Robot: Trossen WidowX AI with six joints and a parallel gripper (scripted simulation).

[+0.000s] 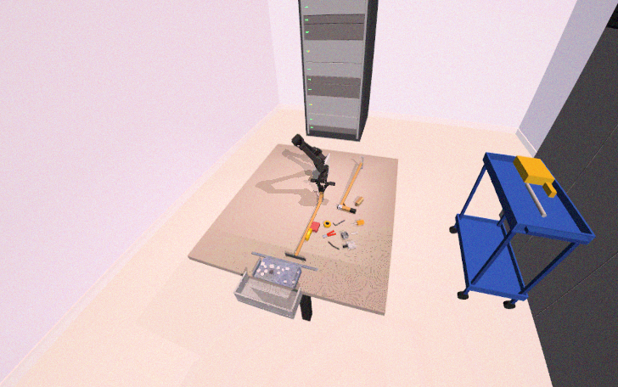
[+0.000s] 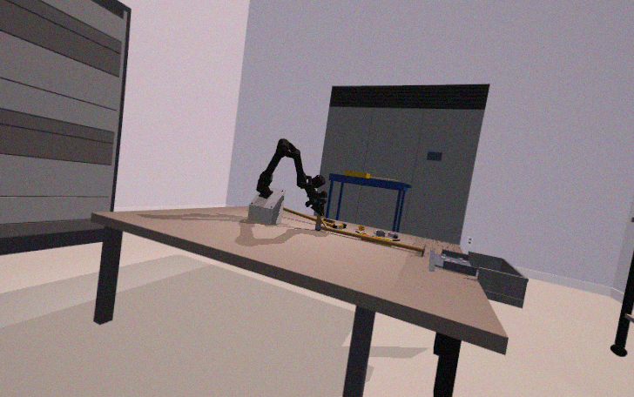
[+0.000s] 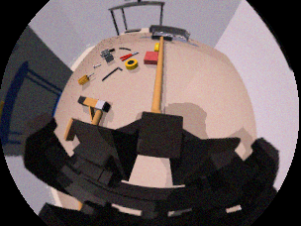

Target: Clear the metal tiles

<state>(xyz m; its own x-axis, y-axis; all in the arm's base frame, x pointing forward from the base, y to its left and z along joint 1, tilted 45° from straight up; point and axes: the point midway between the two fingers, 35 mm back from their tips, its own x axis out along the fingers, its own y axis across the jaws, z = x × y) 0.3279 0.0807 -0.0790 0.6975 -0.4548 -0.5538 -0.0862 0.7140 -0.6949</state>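
Top view, with the steel plate (image 1: 277,271) as landmark: pale tiles (image 1: 272,266) lie scattered over it, a detail the other views barely give. The catch box (image 1: 268,294) (image 2: 502,280) (image 3: 169,33) adjoins the plate's far side, overhanging the edge of the bench (image 1: 237,218) (image 2: 280,252) (image 3: 213,89). On the plate's near side, just short of it, is the dark head of the long scraper (image 1: 310,224) (image 2: 374,238) (image 3: 159,74); its wooden handle runs back from there to the pincer (image 1: 322,190) (image 2: 319,213) (image 3: 159,141), so the long axis points from the arm toward the plate, at a slant across the bench. A red block (image 1: 315,226) (image 3: 150,57) and a yellow item (image 1: 308,234) (image 3: 156,47) sit beside the handle, between plate and pincer. Exterior view shows what the top one hides: the arm's grey pedestal (image 2: 265,212) from the side, well back from the plate, and the scraper's head upright on the plate's near side. The pincer is partly closed, gripping the scraper near the handle's back end. Wrist view has the handle leading straight away from the pincer toward the plate; the hammer (image 1: 347,208) (image 3: 94,104) lies much nearer the pincer than the plate. No brand, label or writing can be read in any view.
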